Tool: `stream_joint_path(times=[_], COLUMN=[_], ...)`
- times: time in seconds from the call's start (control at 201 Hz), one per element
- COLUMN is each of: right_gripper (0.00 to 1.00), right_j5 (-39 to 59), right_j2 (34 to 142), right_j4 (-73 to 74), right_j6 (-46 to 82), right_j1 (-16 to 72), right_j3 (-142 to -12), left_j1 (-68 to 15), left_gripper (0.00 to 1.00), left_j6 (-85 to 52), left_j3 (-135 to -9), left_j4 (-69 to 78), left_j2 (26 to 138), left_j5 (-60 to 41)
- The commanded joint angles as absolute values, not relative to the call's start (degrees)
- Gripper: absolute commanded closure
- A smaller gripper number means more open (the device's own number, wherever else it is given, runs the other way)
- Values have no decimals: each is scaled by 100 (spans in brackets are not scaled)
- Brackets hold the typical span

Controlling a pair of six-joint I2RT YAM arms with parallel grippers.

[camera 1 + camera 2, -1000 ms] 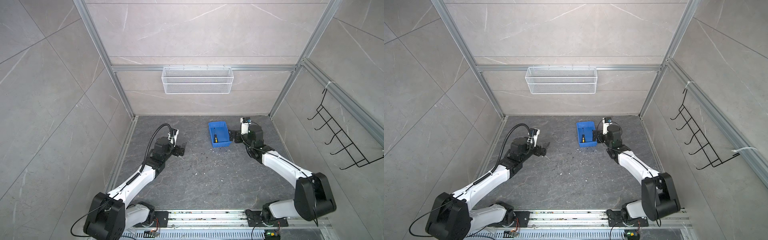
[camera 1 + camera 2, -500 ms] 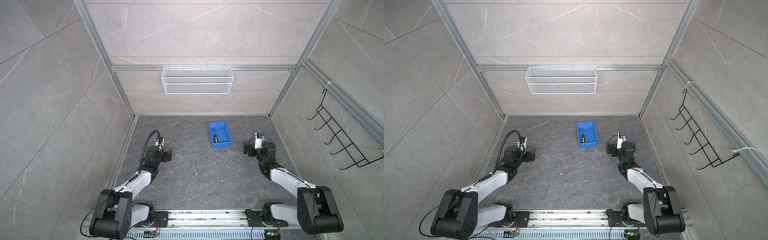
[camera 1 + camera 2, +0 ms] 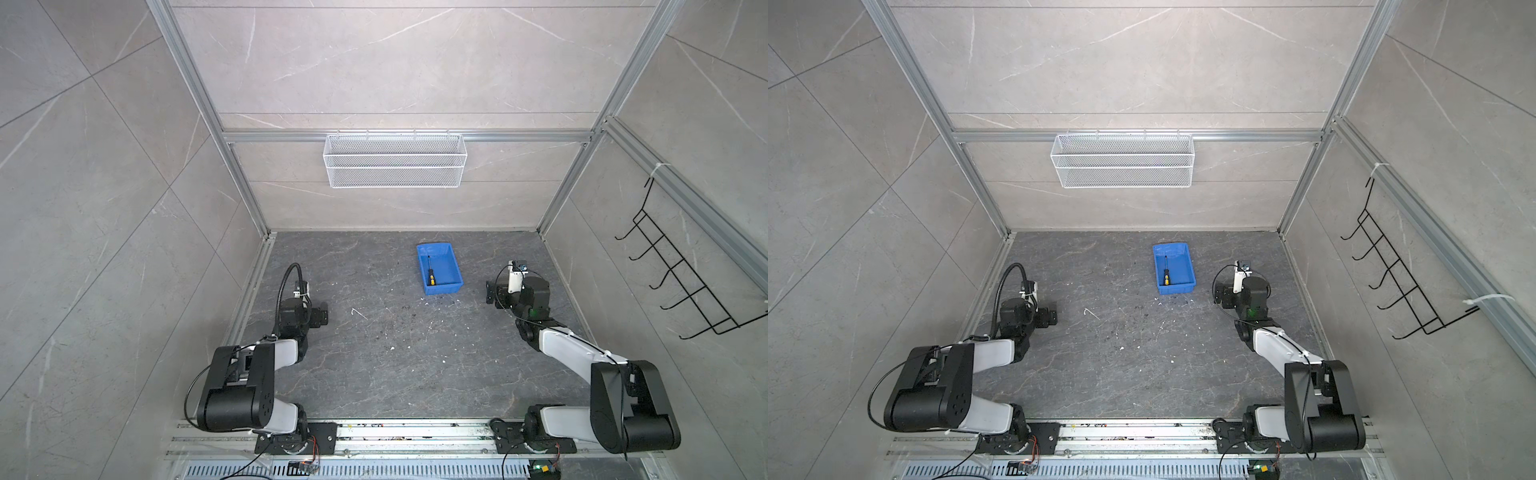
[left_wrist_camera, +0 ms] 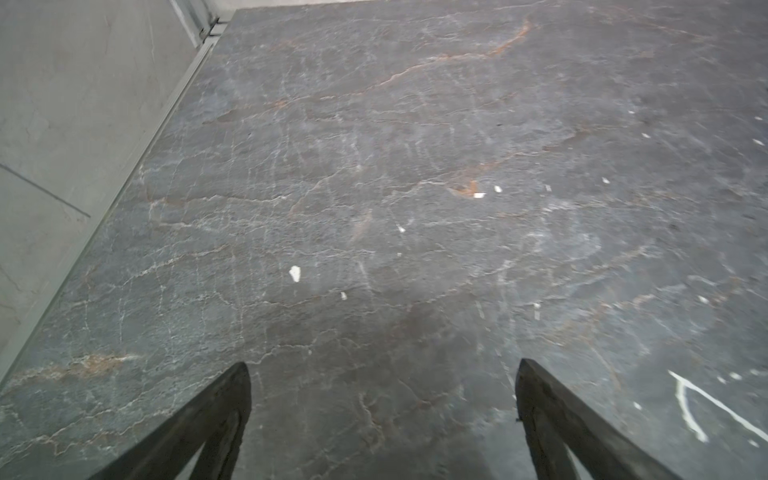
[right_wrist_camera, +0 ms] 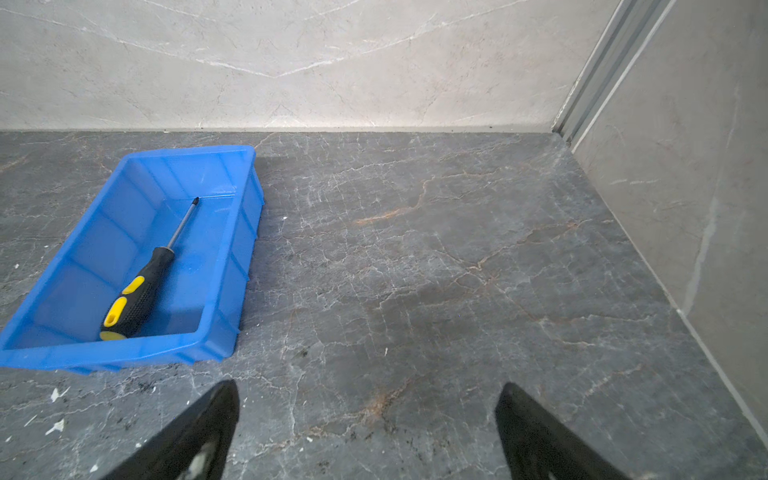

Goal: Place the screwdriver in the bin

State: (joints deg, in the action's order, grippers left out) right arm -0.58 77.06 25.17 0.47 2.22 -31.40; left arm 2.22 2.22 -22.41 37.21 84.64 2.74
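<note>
One screwdriver (image 5: 139,286) lies flat on the floor of the bin (image 5: 124,355). In my right wrist view, its black-and-yellow handle sits at the end nearer the arms and its thin shaft points toward the far end. In both top views the blue bin sits a little right of centre in the frame on the dark stone tabletop (image 3: 395,353), its long side running away from the arms. My right gripper (image 5: 368,388) hangs to the right of the bin, near it but apart, jaws spread wide and empty. My left gripper (image 4: 383,365) is at centre left of the frame, well apart from the bin, jaws just as wide over bare stone. A white wire basket (image 3: 395,160) hangs on the back wall at upper centre, and a black hook rack (image 3: 685,266) hangs at the right edge.
</note>
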Motion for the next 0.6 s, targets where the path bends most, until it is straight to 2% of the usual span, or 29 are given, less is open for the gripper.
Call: stream_joint_path(times=[0.0,0.204,0.269,0.593], right_gripper=[1,1,1,1], right_j5=[147,310,304,310], right_j2=[7931,8771,8610,8675], right_j4=[3387,5441,4961,5084], right_j6=[185,131,91,50], right_j1=[213,212,211,233], right_j3=[-2607,-1939,-2026,-2028], left_j1=[387,385,384,382], left_gripper=[0,0,0,0], left_j6=[-52,-45,-51,-47], left_j3=[-2080,-2103,-2111,-2097], left_j4=[4941,4796,4751,4772], left_j2=[8661,8622,8602,8604], left_j5=[63,85,81,122])
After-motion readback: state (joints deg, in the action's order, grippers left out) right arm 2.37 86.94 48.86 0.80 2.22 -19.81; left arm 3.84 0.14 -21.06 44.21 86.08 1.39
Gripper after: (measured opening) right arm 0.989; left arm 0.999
